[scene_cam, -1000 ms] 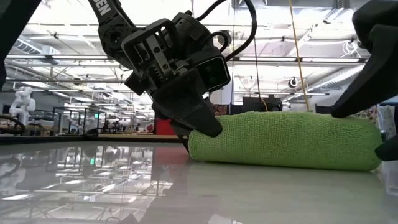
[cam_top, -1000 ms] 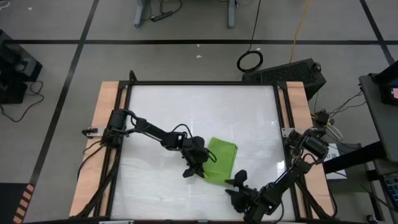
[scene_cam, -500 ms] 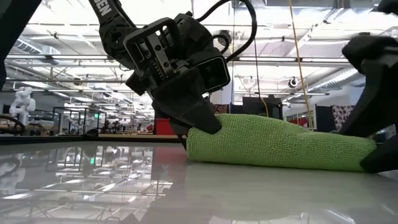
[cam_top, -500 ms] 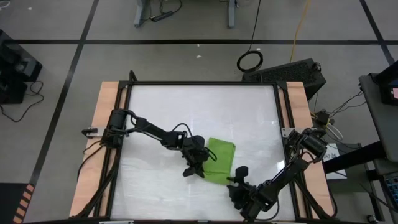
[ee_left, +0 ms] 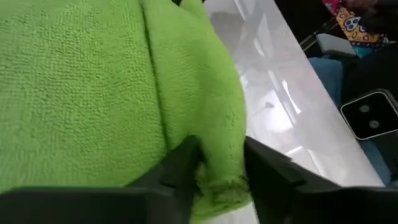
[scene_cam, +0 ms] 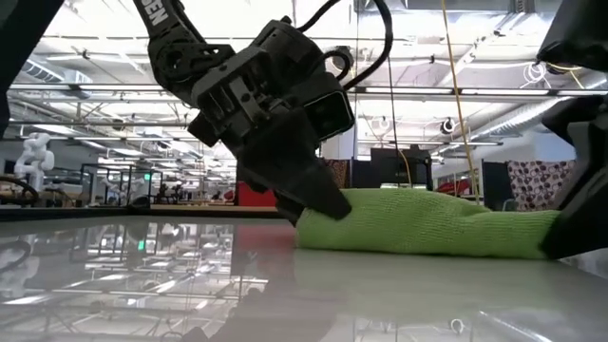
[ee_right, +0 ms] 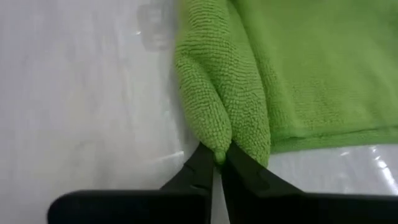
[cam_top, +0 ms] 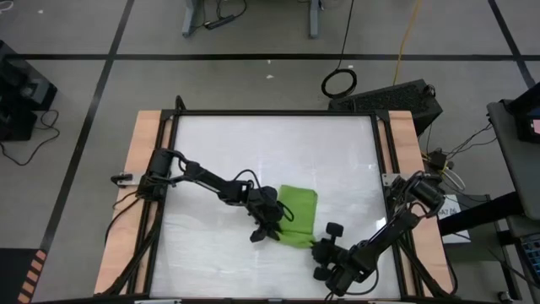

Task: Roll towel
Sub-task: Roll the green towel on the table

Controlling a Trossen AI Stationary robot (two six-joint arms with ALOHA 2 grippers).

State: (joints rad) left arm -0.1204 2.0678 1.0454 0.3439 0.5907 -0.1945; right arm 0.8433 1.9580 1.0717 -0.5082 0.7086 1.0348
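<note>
The towel lies just below the centre of the bench. The right gripper, at its 5 o'clock corner, has just pinched its jaws onto the rolled edge; the left gripper, at 8 o'clock, loosens, jaws apart around the fold. The roll is passing to the right arm.

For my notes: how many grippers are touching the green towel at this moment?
2. The left gripper has the towel edge between its fingers; the right gripper is shut on a pinch of its near corner.
</note>
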